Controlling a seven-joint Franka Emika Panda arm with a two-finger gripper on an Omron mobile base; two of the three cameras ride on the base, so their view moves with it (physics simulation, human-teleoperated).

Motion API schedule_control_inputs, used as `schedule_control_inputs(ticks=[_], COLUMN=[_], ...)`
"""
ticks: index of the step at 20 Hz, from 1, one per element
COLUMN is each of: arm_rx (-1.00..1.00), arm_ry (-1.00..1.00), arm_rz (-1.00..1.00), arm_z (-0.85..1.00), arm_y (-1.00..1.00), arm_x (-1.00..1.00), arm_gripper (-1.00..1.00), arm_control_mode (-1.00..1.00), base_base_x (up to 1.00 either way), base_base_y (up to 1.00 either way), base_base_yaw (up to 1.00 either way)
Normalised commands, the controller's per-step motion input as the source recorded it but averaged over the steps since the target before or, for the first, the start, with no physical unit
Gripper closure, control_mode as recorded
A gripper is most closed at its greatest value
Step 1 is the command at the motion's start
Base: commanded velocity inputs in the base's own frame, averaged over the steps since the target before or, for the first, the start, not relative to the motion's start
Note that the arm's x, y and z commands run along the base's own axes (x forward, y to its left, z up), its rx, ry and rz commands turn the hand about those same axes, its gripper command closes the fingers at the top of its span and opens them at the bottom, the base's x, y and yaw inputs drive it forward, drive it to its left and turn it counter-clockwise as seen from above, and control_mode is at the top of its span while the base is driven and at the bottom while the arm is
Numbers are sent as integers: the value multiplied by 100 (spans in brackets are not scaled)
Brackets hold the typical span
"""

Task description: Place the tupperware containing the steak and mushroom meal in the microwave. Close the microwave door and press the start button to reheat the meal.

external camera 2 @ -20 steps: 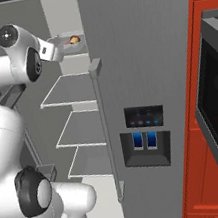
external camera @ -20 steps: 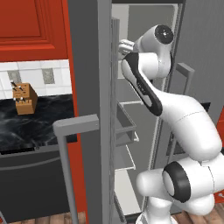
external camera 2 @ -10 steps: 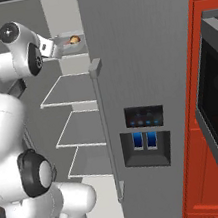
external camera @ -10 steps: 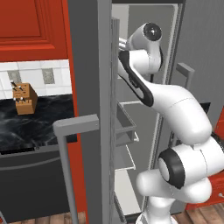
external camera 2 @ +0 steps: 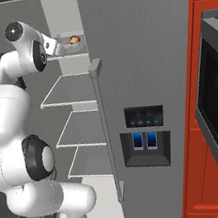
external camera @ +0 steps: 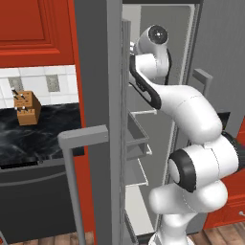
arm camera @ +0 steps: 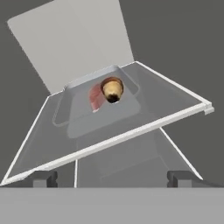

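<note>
Jaws spread wide and empty, the gripper [arm camera: 112,178] faces the tupperware [arm camera: 99,103] far back on the fridge shelf [arm camera: 175,105]; reaching low could strike the shelf edge.

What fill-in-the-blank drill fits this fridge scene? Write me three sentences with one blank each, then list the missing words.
1. The translucent whitish-grey tupperware tray sits on the fridge's top glass ____.
2. Inside the tray, the round brown mushroom lies beside the reddish-pink ____.
3. The robot's two-finger gripper, pointing at the tray and not yet touching it, has its jaws ____.

Missing words: shelf; steak; open
</note>
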Motion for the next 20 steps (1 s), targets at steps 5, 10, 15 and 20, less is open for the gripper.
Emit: schedule_control_inputs(ticks=[5,10,15,20], arm_rx=[4,0,0,0], arm_ry=[4,9,15,11], arm_rz=[-7,-4,-3,-2], arm_z=[0,0,0,-4], arm_y=[0,4,6,12], arm_x=[38,32,36,40], arm_gripper=[-100,-100,-100,-100], arm_control_mode=[-100,-100,-100,-100], base_base_x=[0,0,0,0], base_base_y=[0,0,0,0], base_base_yaw=[0,0,0,0])
